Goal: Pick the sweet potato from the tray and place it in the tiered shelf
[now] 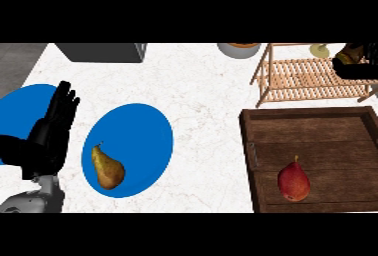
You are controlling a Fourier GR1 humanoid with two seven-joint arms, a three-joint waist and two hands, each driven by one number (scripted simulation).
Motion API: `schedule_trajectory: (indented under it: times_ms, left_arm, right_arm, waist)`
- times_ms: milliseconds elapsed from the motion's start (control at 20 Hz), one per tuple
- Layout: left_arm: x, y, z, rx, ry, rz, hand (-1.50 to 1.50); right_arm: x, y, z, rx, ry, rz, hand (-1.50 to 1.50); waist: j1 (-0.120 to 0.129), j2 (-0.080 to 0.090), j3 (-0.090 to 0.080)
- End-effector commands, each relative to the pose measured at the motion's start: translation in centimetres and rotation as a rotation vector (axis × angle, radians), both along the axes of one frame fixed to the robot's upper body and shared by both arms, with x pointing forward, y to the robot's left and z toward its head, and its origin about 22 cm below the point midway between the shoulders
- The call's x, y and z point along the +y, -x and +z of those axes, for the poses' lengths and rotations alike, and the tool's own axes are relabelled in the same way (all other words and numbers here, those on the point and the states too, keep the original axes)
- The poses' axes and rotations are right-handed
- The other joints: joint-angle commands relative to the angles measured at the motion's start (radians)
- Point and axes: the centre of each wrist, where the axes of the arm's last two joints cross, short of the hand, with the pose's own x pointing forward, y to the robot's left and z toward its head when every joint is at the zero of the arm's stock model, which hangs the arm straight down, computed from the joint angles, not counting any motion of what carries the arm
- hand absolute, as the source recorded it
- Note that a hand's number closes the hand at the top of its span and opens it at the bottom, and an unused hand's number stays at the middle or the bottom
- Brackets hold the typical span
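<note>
Left hand (53, 125) at 9 o'clock, fingers straight, holding nothing; right hand (353, 56) at 1 o'clock, grip unclear; sweet potato (294, 182) on tray (310, 127) at 4 o'clock, wooden tiered shelf (306, 75) behind; no writing readable

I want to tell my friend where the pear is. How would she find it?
Look at the white marble counter, on its left side, where a black robot hand rests open. Just right of that hand lies a round blue plate, and the brownish-yellow pear lies on its lower left part. It is the only fruit on a plate; the red one lies in the dark wooden tray.
</note>
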Motion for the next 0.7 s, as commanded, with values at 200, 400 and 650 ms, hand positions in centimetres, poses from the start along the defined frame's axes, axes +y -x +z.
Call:
schedule_trajectory:
  times_ms: [200,400,650]
  left_arm:
    - [0.4,0.0,-0.5,-0.013,0.002,-0.023,0.0]
    - [-0.8,0.7,-1.5,0.003,0.008,-0.009,0.0]
    - [0.2,-0.2,-1.1,0.001,0.008,-0.007,0.0]
  right_arm:
    - [-2.3,-1.9,-0.4,0.023,-0.165,-0.02,-1.5]
    - [0.2,-2.8,-2.6,0.049,-0.171,0.014,-1.5]
    - [-0.8,-2.9,-1.2,-0.007,-0.228,0.087,-1.5]
  waist:
    - [0.016,0.007,0.001]
    - [0.01,0.004,0.0]
    - [-0.001,0.001,0.0]
